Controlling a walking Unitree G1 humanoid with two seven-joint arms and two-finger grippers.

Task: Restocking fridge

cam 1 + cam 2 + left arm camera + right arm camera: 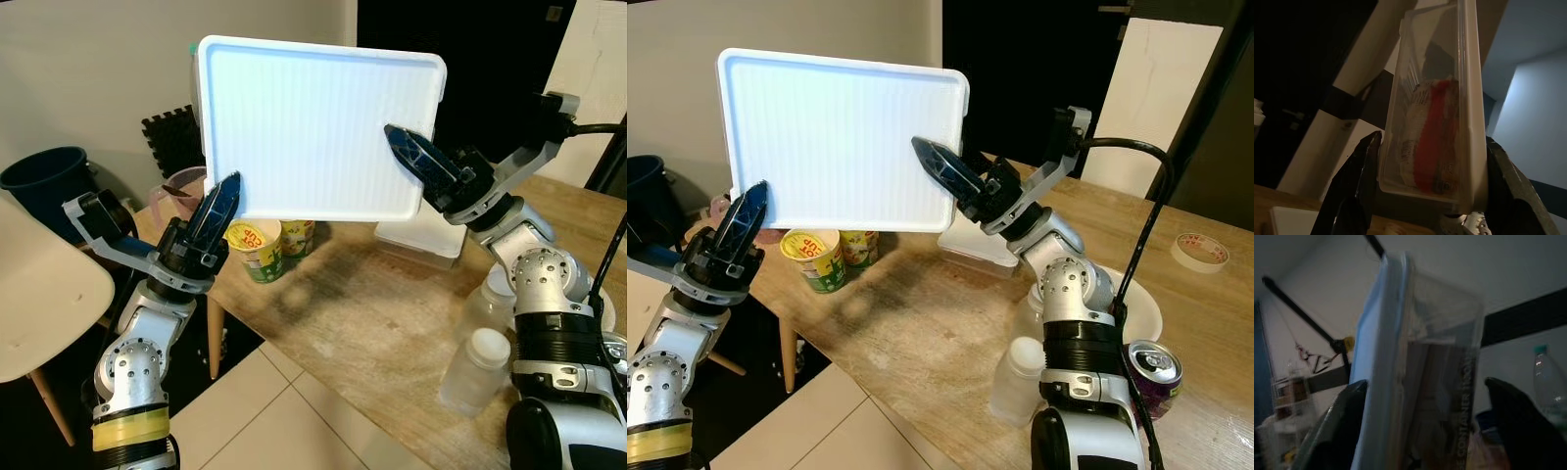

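Note:
A flat clear plastic container (313,127) with a white lid is held up on edge above the wooden table (372,323), its lid facing me. My left gripper (223,196) is shut on its lower left corner. My right gripper (404,149) is open around its right edge. In the left wrist view the black fingers (1356,186) clamp both sides of the container (1435,132), and red and white food shows through its wall. The right wrist view has the container (1420,382) between that gripper's two fingers as well.
Under the container stand a yellow cup of noodles (257,250) and a second cup (297,237). A white box (421,238) sits to the right of them. Clear bottles (475,372), a purple can (1153,367) and a tape roll (1200,252) are at the right. A white chair (39,294) and dark bin (44,176) stand left.

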